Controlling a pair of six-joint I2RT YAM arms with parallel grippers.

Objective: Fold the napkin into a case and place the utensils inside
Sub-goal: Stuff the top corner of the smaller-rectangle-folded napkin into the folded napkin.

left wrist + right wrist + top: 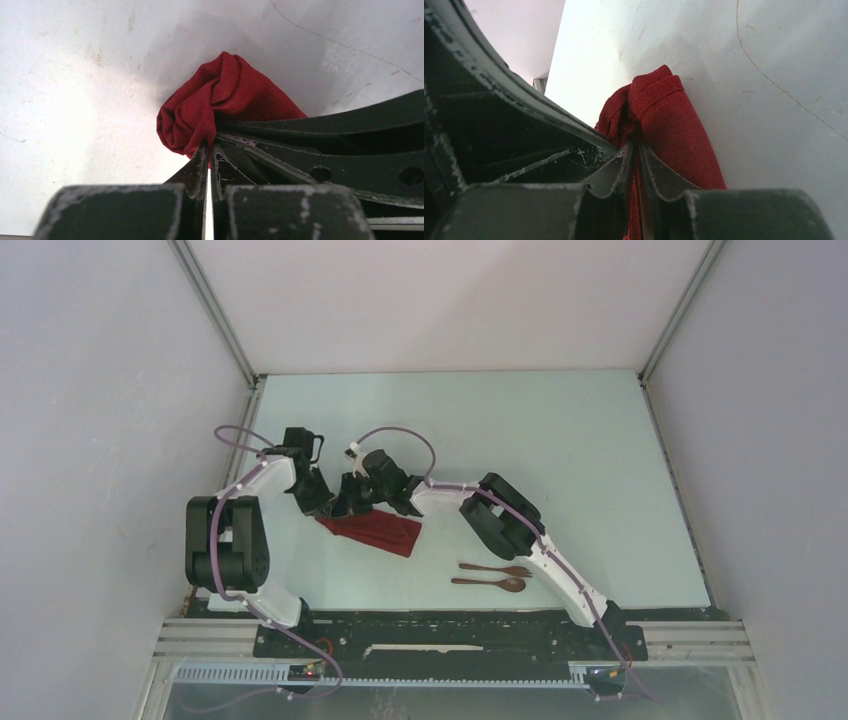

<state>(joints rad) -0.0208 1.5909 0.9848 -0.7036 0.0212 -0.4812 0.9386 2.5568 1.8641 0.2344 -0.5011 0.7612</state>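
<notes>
From above, the red napkin (375,531) lies bunched a bit left of the middle of the pale table (560,440). Both arms reach down to its upper left end. The left gripper (325,508) and the right gripper (352,508) sit right next to each other there. How their fingers stand is too small to tell from up here. The fork (497,568) and the spoon (490,583) lie side by side, lower and to the right, apart from the napkin.

In the left wrist view, the napkin (220,102) is a crumpled lump in the middle. The left gripper (209,150) has its fingers squeezed together, with the tips touching the lump's near edge. The right gripper's dark fingers come in from the right, touching the cloth.

In the right wrist view, the right gripper (636,152) has its fingers nearly together, with a strip of the napkin (671,125) caught between them. The cloth stands up in a fold behind the tips.
</notes>
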